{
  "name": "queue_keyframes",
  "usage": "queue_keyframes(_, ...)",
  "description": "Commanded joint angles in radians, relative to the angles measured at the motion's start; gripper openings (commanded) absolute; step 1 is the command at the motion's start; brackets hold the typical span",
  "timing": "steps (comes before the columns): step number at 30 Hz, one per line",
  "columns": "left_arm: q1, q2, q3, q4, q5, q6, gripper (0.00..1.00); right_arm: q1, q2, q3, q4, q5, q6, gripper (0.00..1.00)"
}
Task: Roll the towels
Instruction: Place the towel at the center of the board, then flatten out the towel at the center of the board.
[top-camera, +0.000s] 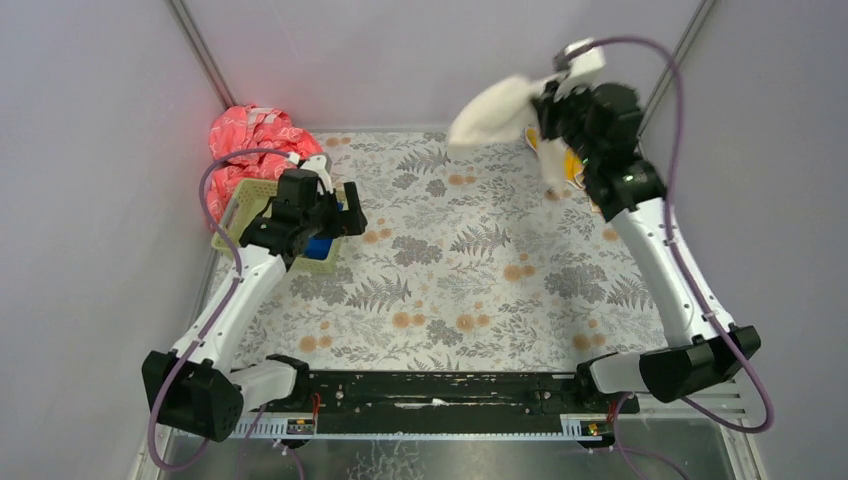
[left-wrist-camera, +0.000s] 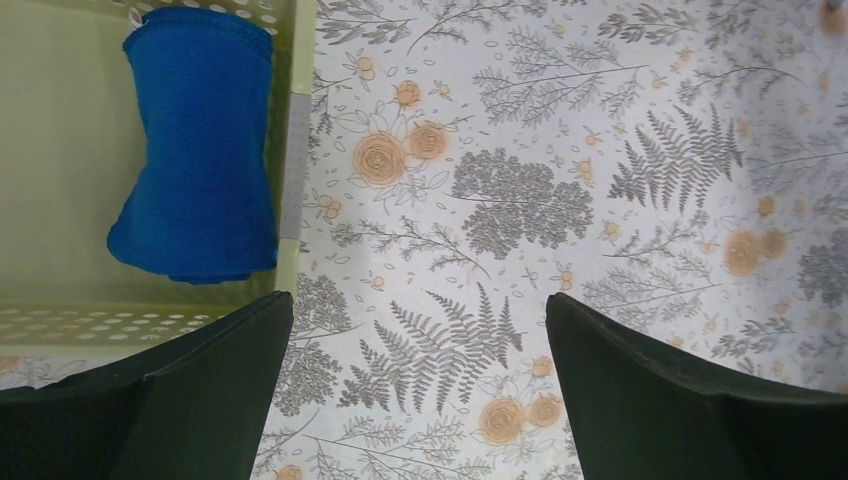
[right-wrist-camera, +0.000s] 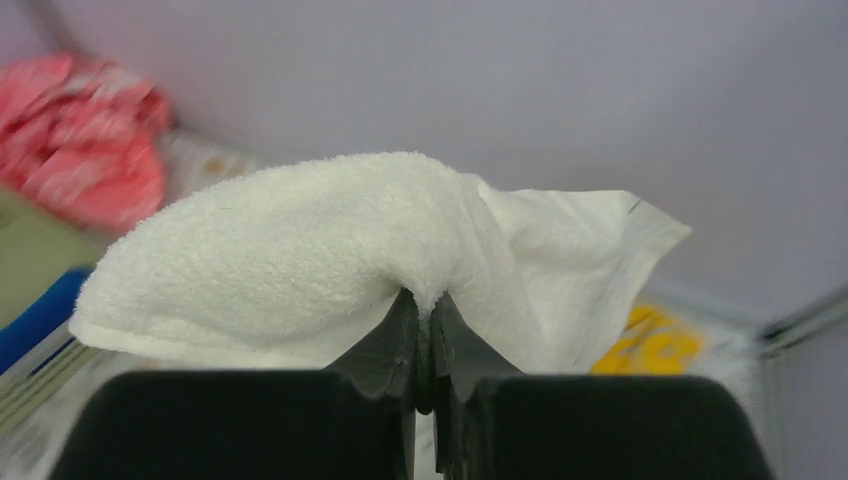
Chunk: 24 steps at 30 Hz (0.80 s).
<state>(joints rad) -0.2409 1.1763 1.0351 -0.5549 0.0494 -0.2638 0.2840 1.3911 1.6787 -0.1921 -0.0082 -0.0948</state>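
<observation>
My right gripper (right-wrist-camera: 424, 305) is shut on the cream-white towel (right-wrist-camera: 290, 260), pinching a fold of it and holding it up in the air at the far right corner (top-camera: 495, 112). The yellow-orange towel (top-camera: 570, 165) lies under that arm on the table, partly hidden; it shows as a blurred yellow patch (right-wrist-camera: 655, 345) in the right wrist view. The royal blue towel (left-wrist-camera: 200, 145) lies rolled inside a pale green basket (left-wrist-camera: 60, 170). My left gripper (left-wrist-camera: 420, 330) hangs open over the patterned tablecloth, just right of the basket's edge, with nothing between its fingers.
A pink-red patterned cloth (top-camera: 250, 135) is heaped at the far left corner behind the basket (top-camera: 250, 200). Grey walls close in the back and both sides. The floral tablecloth (top-camera: 460, 270) covers the table between the arms.
</observation>
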Motion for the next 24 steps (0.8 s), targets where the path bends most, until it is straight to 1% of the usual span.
queue_keyframes(1,-0.021,-0.059,-0.017,-0.028,0.034,-0.057,0.97,0.158,-0.018,-0.312,0.039,-0.139,0.217,0.13)
queue_keyframes(4,-0.043,-0.089,-0.05,-0.055,0.033,-0.087,0.97,0.257,-0.014,-0.465,-0.002,-0.181,0.285,0.26)
queue_keyframes(5,-0.054,-0.098,-0.061,-0.06,0.033,-0.102,0.97,0.289,-0.017,-0.509,-0.02,-0.188,0.299,0.34)
queue_keyframes(7,-0.082,-0.11,-0.077,-0.069,0.032,-0.126,0.97,0.336,-0.037,-0.592,-0.047,-0.192,0.305,0.45)
queue_keyframes(9,-0.119,-0.11,-0.091,-0.069,0.031,-0.154,0.97,0.343,-0.075,-0.646,-0.071,-0.157,0.298,0.54)
queue_keyframes(11,-0.166,-0.094,-0.102,-0.06,0.02,-0.182,0.97,0.34,-0.112,-0.679,-0.089,-0.061,0.261,0.62)
queue_keyframes(13,-0.238,-0.058,-0.107,-0.044,-0.003,-0.203,0.97,0.317,-0.117,-0.676,-0.111,-0.001,0.229,0.65)
queue_keyframes(15,-0.312,-0.009,-0.103,-0.027,-0.039,-0.222,0.97,0.249,-0.09,-0.662,-0.128,0.008,0.236,0.66)
queue_keyframes(20,-0.468,0.164,-0.039,0.003,-0.138,-0.259,0.96,0.045,0.005,-0.651,-0.086,-0.043,0.305,0.65)
queue_keyframes(22,-0.515,0.225,-0.004,0.009,-0.175,-0.267,0.96,-0.008,0.044,-0.648,-0.039,-0.086,0.324,0.65)
queue_keyframes(24,-0.555,0.279,0.04,0.024,-0.186,-0.265,0.96,-0.033,0.091,-0.634,-0.005,-0.105,0.324,0.64)
